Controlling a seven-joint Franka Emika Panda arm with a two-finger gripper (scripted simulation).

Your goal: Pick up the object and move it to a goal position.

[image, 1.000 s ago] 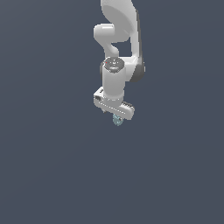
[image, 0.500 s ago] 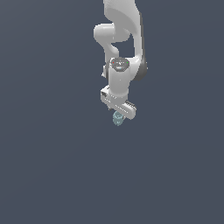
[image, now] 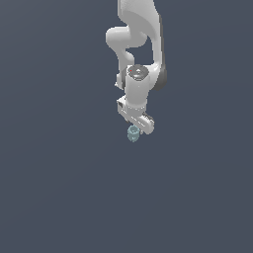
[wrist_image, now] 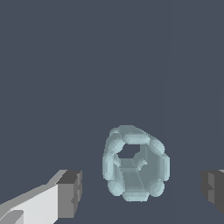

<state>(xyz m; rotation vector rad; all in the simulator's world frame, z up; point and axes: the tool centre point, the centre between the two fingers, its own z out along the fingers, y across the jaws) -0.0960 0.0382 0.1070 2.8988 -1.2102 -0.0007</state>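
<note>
A: In the exterior view, what is shown?

B: The arm is seen reaching down over a plain dark surface, and the gripper is held directly over the object. Practically all of the pale teal lump is shown just beneath the white hand; whether the object is touched cannot be told from here.

A: And in the wrist view?

B: The object is seen between the two dark finger pads, nearer the middle of the gap than either side. The jaws are spread wide, with clear space left on both sides of the object, so nothing is pinched yet. The gripper is thus judged to be positioned for a grasp, not closed on one.

A: How is the object expected to handle?

B: It is judged to be small, light and rigid. Its surface is made of rounded bumps around a hollow-looking centre, so contact would be made on few points, and slipping or twisting is considered possible.

A: Where should it be taken?

B: A hold across its middle, on two opposite bumpy flanks, is advised, with the pads centred on its height. No goal marker is visible in either view.
</note>
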